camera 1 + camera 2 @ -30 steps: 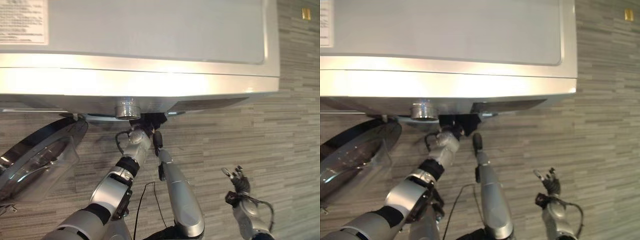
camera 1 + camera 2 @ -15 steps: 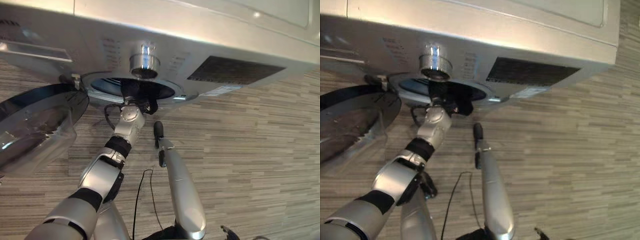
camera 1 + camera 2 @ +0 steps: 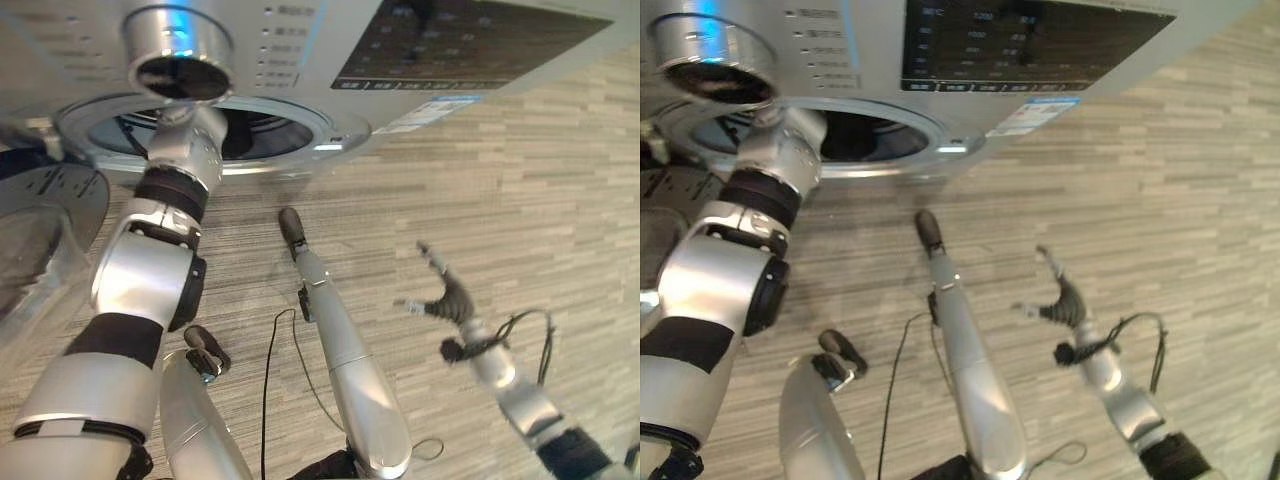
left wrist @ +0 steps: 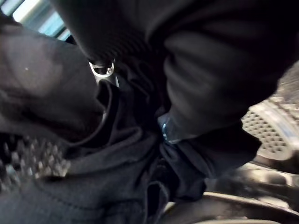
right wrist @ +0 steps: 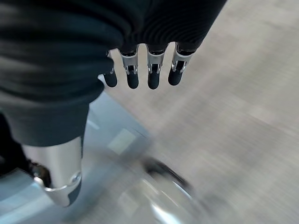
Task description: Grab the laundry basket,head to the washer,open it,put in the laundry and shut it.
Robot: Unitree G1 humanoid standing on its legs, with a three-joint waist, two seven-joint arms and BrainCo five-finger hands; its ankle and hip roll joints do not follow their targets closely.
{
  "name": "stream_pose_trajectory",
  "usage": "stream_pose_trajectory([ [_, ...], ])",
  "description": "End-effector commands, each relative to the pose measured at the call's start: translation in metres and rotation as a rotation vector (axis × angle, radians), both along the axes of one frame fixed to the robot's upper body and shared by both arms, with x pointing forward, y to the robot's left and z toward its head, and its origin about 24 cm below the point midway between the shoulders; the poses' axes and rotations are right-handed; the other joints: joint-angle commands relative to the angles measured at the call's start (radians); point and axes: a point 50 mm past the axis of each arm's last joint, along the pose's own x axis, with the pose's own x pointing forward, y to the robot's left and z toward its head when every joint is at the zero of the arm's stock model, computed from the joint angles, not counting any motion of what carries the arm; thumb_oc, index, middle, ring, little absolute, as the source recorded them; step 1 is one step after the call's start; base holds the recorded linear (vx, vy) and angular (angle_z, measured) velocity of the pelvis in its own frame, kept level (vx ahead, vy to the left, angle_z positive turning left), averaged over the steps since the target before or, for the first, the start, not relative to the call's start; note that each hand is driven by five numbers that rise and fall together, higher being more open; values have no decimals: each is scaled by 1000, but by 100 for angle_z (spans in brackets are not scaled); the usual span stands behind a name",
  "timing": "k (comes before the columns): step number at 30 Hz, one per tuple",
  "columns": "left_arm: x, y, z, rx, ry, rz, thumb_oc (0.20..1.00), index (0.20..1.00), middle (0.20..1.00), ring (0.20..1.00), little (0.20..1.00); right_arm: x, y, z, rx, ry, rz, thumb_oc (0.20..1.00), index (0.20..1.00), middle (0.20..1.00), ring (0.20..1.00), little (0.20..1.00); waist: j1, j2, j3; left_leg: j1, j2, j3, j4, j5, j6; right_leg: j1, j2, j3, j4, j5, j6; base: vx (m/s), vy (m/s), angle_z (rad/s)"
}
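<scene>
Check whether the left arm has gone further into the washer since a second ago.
Yes. The left arm now reaches deeper through the washer opening; its hand is hidden inside among dark laundry.

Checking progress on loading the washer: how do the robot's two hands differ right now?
The left hand is inside the washer, buried in dark laundry, fingers hidden; the right hand hangs over bare floor. The right hand is open and holds nothing. Both wear dark ribbed covers.

Grey wood-plank floor (image 3: 520,190); silver washer (image 3: 330,60) stands on it, round door (image 3: 40,230) swung open at left.
</scene>
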Motion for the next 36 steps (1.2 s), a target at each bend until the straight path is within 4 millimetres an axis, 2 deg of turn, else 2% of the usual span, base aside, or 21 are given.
stream_pose_trajectory([
  [1, -23, 2, 71, 141, -187, -5, 1000, 1000, 1000, 1000, 1000, -9, -30, -6, -61, 46, -69, 1000, 1000, 1000, 1000, 1000, -5, 8, -10, 134, 8, -24, -70, -62, 62, -46, -32, -10, 44, -90, 45, 8, -1, -18],
  [3, -6, 17, 41, 463, 58, 66, 1000, 1000, 1000, 1000, 1000, -9, -44, -12, -107, 91, -100, 1000, 1000, 1000, 1000, 1000, 0, 13, -12, 146, 15, -21, -66, -61, 60, -40, -33, -15, 53, -92, 46, 12, 9, -11],
  [4, 2, 30, 16, 830, 288, 165, 1000, 1000, 1000, 1000, 1000, -9, -62, -16, -139, 141, -148, 1000, 1000, 1000, 1000, 1000, -5, 12, -17, 154, 16, -19, -65, -55, 56, -34, -36, -15, 48, -83, 45, 4, 10, -5],
  [5, 2, 29, 17, 837, 289, 166, 1000, 1000, 1000, 1000, 1000, -9, -61, -16, -136, 141, -147, 1000, 1000, 1000, 1000, 1000, -3, 10, -15, 155, 16, -19, -65, -55, 56, -34, -36, -15, 48, -83, 45, -2, 4, -5],
  [6, 3, 42, 6, 1221, 485, 321, 1000, 1000, 1000, 1000, 1000, -15, -74, -15, -170, 169, -164, 1000, 1000, 1000, 1000, 1000, -13, 6, -21, 160, 22, -19, -62, -56, 49, -30, -38, -17, 49, -81, 45, 0, 0, 0],
  [7, 3, 41, 6, 1226, 485, 321, 1000, 1000, 1000, 1000, 1000, -15, -74, -15, -168, 170, -165, 1000, 1000, 1000, 1000, 1000, -11, 5, -21, 160, 22, -18, -62, -56, 49, -30, -38, -17, 50, -81, 45, 0, 0, 0],
  [9, 8, 47, -18, 1684, 712, 474, 1000, 1000, 1000, 1000, 1000, -24, -83, -18, -212, 226, -149, 1000, 1000, 1000, 1000, 1000, -19, -4, -33, 174, 36, -22, -74, -56, 33, -23, -34, -28, 48, -85, 45, 1, -4, 2],
  [13, 11, 39, -31, 1884, 753, 530, 1000, 1000, 1000, 1000, 1000, -22, -80, -21, -207, 237, -131, 1000, 1000, 1000, 1000, 1000, -15, -8, -35, 196, 36, -23, -103, -42, 19, -7, -35, -35, 39, -87, 45, 0, 0, 0],
  [17, 18, 19, -58, 1920, 712, 488, 1000, 1000, 1000, 1000, 1000, -23, -74, -32, -208, 266, -123, 1000, 1000, 1000, 1000, 1000, 9, 4, -33, 247, 23, -25, -171, -14, 7, 41, -52, -53, 9, -89, 48, -2, -26, 1],
  [19, 21, -30, -85, 1592, 492, 295, 1000, 1000, 1000, 1000, 1000, -22, -65, -48, -144, 296, -164, 1000, 1000, 1000, 1000, 1000, 56, 25, -18, 282, 5, -30, -230, 15, 3, 89, -79, -66, -11, -91, 45, 5, -103, 21],
  [21, 21, -29, -87, 1587, 495, 294, 1000, 1000, 1000, 1000, 1000, -22, -65, -48, -148, 297, -163, 1000, 1000, 1000, 1000, 1000, 53, 27, -18, 287, 4, -31, -234, 16, 2, 95, -80, -68, -14, -91, 45, 15, -37, 35],
  [22, -5, -91, -137, 1231, 248, -6, 1000, 1000, 1000, 1000, 1000, -22, -47, -76, -73, 382, -242, 1000, 1000, 1000, 1000, 1000, 116, 60, -4, 345, -11, -33, -324, 53, -5, 166, -106, -94, -49, -104, 40, 37, -37, 38],
  [23, -16, -103, -157, 1216, 233, -78, 1000, 1000, 1000, 1000, 1000, -22, -44, -82, -71, 405, -257, 1000, 1000, 1000, 1000, 1000, 126, 63, -4, 366, -17, -33, -349, 65, -5, 190, -115, -102, -63, -101, 39, 37, -38, 40],
  [24, -17, -102, -159, 1218, 237, -79, 1000, 1000, 1000, 1000, 1000, -23, -43, -83, -71, 409, -256, 1000, 1000, 1000, 1000, 1000, 127, 61, -4, 372, -17, -33, -354, 67, -5, 196, -115, -103, -66, -101, 38, 37, -2, 20],
  [27, -45, -101, -212, 1248, 273, -231, 1000, 1000, 1000, 1000, 1000, -25, -43, -91, -95, 453, -290, 1000, 1000, 1000, 1000, 1000, 158, 61, -3, 451, -26, -22, -420, 112, -8, 293, -142, -126, -121, -74, 28, 29, -4, 24],
  [28, -65, -87, -243, 1242, 330, -322, 1000, 1000, 1000, 1000, 1000, -28, -50, -95, -98, 478, -328, 1000, 1000, 1000, 1000, 1000, 181, 70, -4, 520, -30, -18, -460, 123, -6, 363, -152, -142, -146, -69, 33, 50, 25, 30],
  [29, -75, -79, -259, 1239, 373, -359, 1000, 1000, 1000, 1000, 1000, -29, -52, -97, -101, 493, -345, 1000, 1000, 1000, 1000, 1000, 191, 75, -6, 557, -32, -14, -482, 127, -5, 399, -156, -147, -159, -64, 35, 90, 55, 26],
  [31, -84, -73, -274, 1241, 412, -399, 1000, 1000, 1000, 1000, 1000, -31, -54, -99, -109, 508, -348, 1000, 1000, 1000, 1000, 1000, 199, 76, -7, 589, -33, -9, -494, 128, -4, 428, -159, -151, -168, -61, 37, 48, 52, 16],
  [34, -119, -45, -324, 1149, 606, -536, 1000, 1000, 1000, 1000, 1000, -38, -61, -108, -122, 576, -373, 1000, 1000, 1000, 1000, 1000, 217, 88, -35, 681, -48, 8, -543, 136, 5, 524, -164, -169, -212, -49, 45, 97, 107, -4],
  [35, -140, -27, -349, 1092, 716, -583, 1000, 1000, 1000, 1000, 1000, -45, -65, -113, -110, 613, -399, 1000, 1000, 1000, 1000, 1000, 221, 97, -70, 736, -61, 19, -582, 140, 12, 566, -168, -176, -234, -40, 49, 107, 112, -12],
  [36, -141, -27, -349, 1092, 717, -583, 1000, 1000, 1000, 1000, 1000, -45, -65, -114, -110, 614, -398, 1000, 1000, 1000, 1000, 1000, 221, 96, -69, 741, -62, 20, -586, 142, 12, 569, -168, -175, -236, -39, 50, 130, 117, -11],
])
